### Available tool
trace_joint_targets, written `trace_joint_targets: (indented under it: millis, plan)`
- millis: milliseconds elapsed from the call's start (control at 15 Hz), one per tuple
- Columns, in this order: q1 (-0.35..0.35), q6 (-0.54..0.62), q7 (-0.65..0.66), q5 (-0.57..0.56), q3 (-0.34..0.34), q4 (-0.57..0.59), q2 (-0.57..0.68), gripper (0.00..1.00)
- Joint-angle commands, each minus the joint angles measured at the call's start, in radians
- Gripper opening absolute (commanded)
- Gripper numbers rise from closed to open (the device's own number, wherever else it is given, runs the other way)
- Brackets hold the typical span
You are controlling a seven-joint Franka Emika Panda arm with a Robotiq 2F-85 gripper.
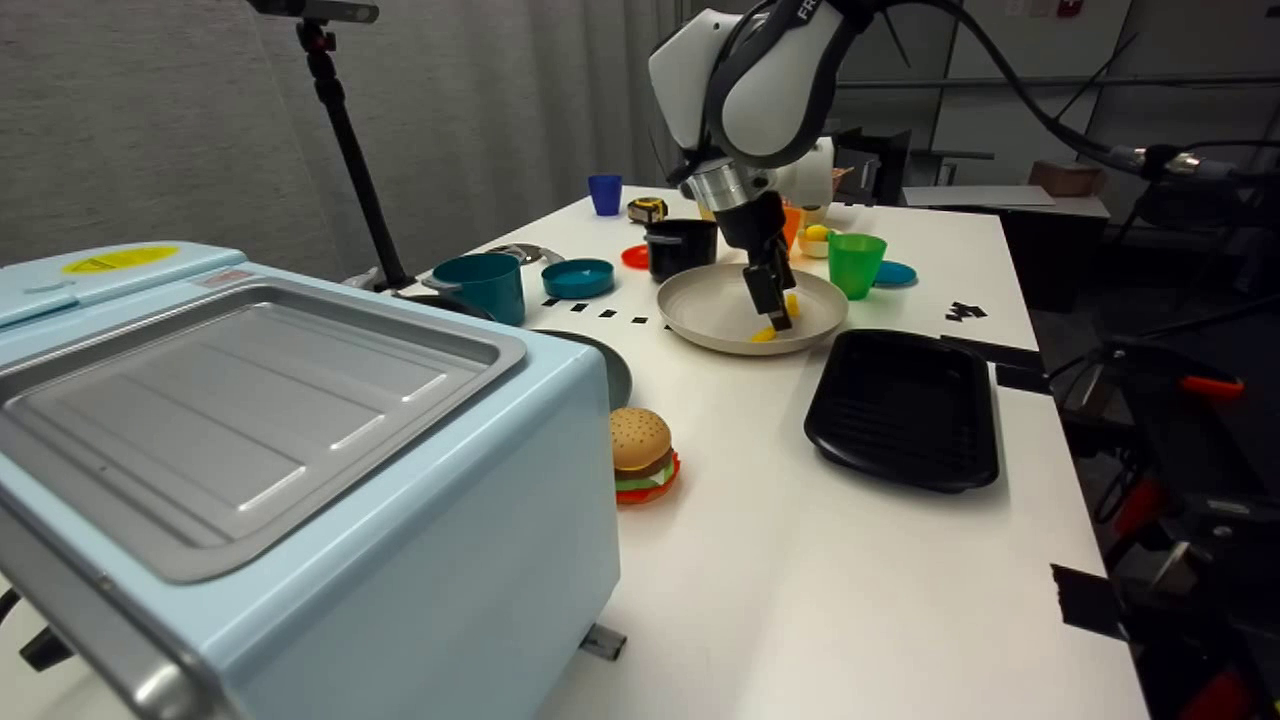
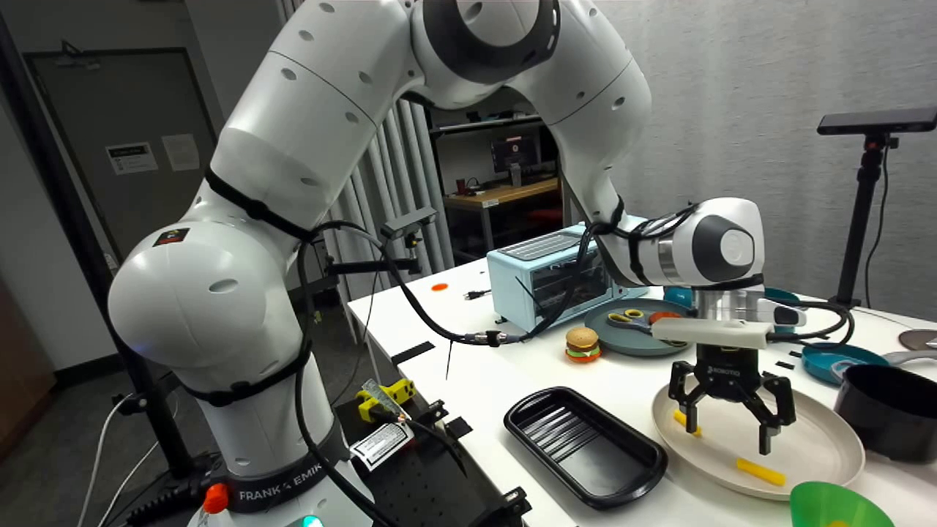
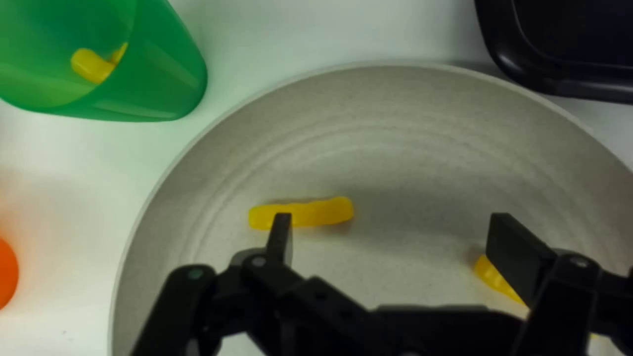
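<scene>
My gripper (image 3: pixel 390 217) stands open above a round beige plate (image 3: pixel 395 94), with nothing held between its fingers. On the plate lies a yellow stick (image 3: pixel 321 211); in the wrist view one fingertip overlaps it, though I cannot tell that they touch. A second yellow piece (image 3: pixel 492 277) is partly hidden behind the opposite finger. Both pieces lie apart on the plate in an exterior view, the nearer stick (image 2: pixel 761 471) and the farther piece (image 2: pixel 686 422), with the gripper (image 2: pixel 728 438) over them. Beside the plate is a green cup (image 3: pixel 168 74) with yellow bits (image 3: pixel 91 65) inside.
A black ridged tray (image 2: pixel 585 446) sits close to the plate's edge. Across the plate is a black pot (image 1: pixel 682 250). Farther along are a toy burger (image 1: pixel 640 450), a grey-green plate (image 2: pixel 629 338) and a light-blue toaster oven (image 2: pixel 520 285). Teal cookware (image 1: pixel 490 285) stands near the curtain.
</scene>
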Motion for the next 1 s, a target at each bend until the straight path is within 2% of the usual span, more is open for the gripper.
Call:
trace_joint_targets:
  millis: [0,467,933]
  plan:
    - [-0.012,0.000,-0.051,0.023,0.021,0.025,0.015,1.00]
    - [-0.007,-0.013,-0.092,0.042,0.057,0.042,0.033,1.00]
    - [-0.011,-0.014,-0.077,0.040,0.041,0.107,0.073,1.00]
